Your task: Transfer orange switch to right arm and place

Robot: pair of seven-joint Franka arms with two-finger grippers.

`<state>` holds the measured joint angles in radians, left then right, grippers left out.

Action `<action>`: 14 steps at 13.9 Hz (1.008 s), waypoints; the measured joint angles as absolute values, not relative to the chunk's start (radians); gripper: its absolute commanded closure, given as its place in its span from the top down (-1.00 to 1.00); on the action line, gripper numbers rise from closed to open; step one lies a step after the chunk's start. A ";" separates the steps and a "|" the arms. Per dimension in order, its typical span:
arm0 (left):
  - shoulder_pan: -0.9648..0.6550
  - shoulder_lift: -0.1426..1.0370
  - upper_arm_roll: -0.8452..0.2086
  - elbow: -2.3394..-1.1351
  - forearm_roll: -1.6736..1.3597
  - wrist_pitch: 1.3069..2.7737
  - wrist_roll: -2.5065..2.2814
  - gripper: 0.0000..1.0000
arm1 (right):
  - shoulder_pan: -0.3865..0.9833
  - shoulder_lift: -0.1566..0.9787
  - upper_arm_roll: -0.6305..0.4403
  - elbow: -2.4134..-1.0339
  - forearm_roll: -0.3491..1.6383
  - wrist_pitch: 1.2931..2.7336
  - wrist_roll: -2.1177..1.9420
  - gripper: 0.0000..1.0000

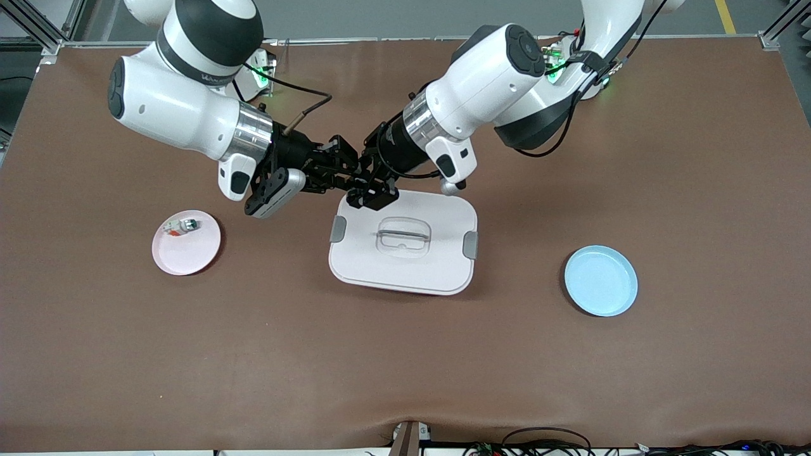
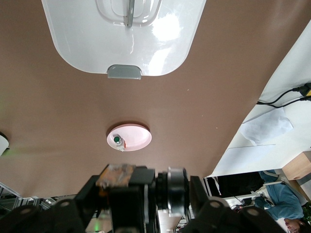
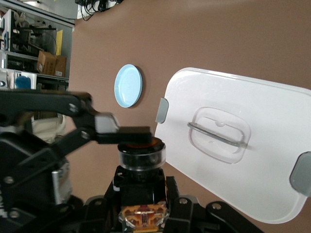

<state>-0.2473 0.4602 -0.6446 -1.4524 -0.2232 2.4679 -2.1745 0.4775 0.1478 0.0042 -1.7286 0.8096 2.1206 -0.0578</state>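
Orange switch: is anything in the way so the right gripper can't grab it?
Nothing visible is in the way. The right gripper is shut on the orange switch, up in the air over the edge of the white box. The left gripper meets it there.

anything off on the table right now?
Nothing stands out. White lidded box sits flat, blue plate empty, pink plate holds a small white-and-green part. Both grippers meet above the box's edge, mid-handover of the orange switch.
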 measured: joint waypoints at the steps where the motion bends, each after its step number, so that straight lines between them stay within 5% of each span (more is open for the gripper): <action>1: -0.247 0.456 -0.645 -1.449 -0.223 2.468 -2.174 1.00 | 0.477 0.154 0.001 -1.729 0.808 2.121 -0.085 -1.00; 8: -0.229 0.410 -0.639 -1.447 -0.223 2.419 -2.175 1.00 | 0.423 0.181 -0.012 -1.739 0.597 2.058 -0.448 -1.00; 14: -0.177 0.337 -0.635 -1.461 -0.089 2.235 -2.175 1.00 | 0.296 0.231 -0.018 -1.778 0.334 2.011 -0.788 -1.00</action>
<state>-0.1772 0.3371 -0.6352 -1.4612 -0.0893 2.2350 -2.1752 0.2957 0.2307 -0.0178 -1.7778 0.3337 2.0114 -0.7880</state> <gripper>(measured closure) 0.000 0.590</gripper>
